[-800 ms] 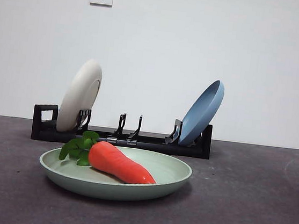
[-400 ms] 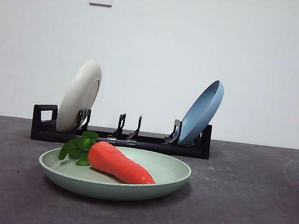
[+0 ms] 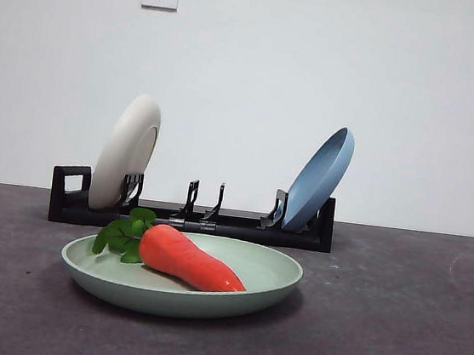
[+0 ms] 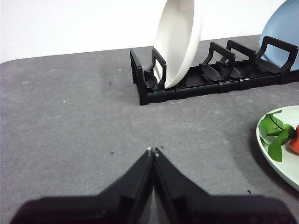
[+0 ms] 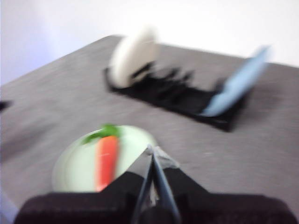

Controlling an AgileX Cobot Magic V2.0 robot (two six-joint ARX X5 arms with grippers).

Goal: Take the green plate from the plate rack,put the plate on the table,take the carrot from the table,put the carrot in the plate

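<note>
Now glossy tapered carrot (image 3: 192,260) on matte round green plate (image 3: 268,277); both grippers' fingers (image 4: 153,151) (image 5: 150,150) pressed together, empty.

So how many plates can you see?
3. The green plate lies on the table with the carrot in it; the cream-white plate and blue plate stand in the plate rack.

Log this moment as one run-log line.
carrot: lying in green plate | green plate: flat on table | left gripper: jaws shut, empty | right gripper: jaws shut, empty
</note>
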